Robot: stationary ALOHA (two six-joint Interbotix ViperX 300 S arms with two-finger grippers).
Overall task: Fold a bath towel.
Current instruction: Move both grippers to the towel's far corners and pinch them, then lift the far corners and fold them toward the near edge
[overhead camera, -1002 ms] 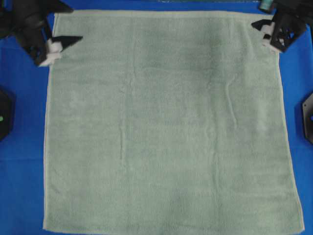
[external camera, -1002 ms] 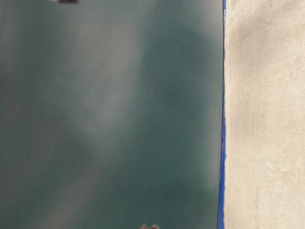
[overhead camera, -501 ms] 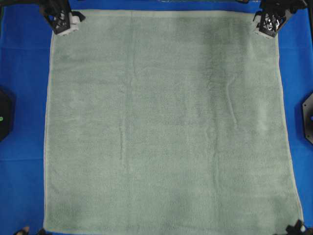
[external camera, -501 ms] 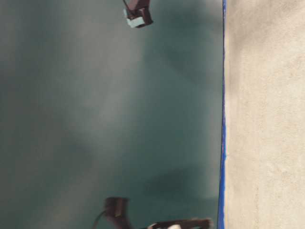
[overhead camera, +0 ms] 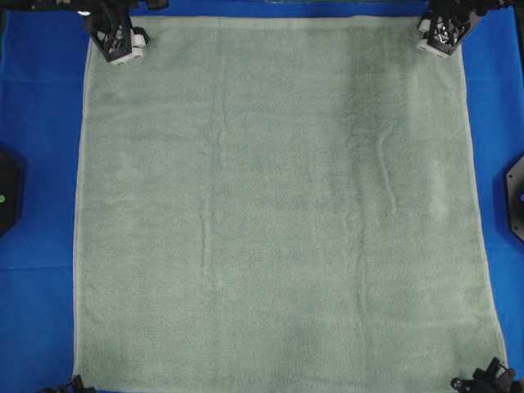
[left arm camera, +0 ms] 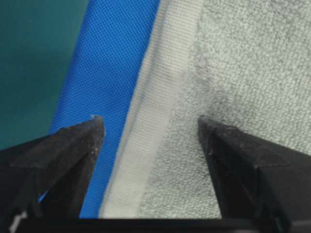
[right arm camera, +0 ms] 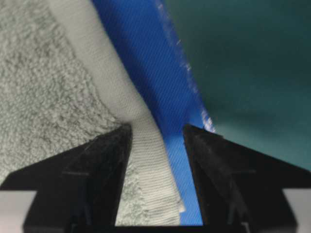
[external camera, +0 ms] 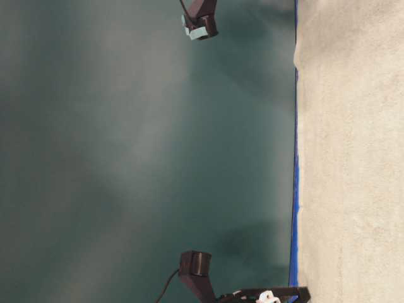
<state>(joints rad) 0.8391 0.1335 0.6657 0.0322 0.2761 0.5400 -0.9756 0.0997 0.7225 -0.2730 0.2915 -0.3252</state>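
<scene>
- Bath towel [overhead camera: 278,205] lay spread flat and unfolded on the blue cloth [overhead camera: 37,205] covering the worktop, filling most of the overhead frame, with only faint wrinkles right of centre.
- Left tool [overhead camera: 123,42] sat at the towel's upper-left corner in the overhead view, and the right tool [overhead camera: 440,33] at the upper-right corner, a mirrored placement that suits lifting one whole edge at once.
- In the left wrist view the left tool's jaws stood wide apart, straddling the towel's flat hem [left arm camera: 155,121]: one tip over the blue cloth, the other over the terry pile. Nothing was gripped.
- In the right wrist view the right tool's jaws stood apart but noticeably nearer one another, with the hem [right arm camera: 146,145] and a strip of blue cloth between the tips; no pinch was visible.
- Judging by this, the step in hand was seizing both top corners, and the fold itself had not begun.
- Catching only the thin hem could let a corner slip during lifting.
</scene>
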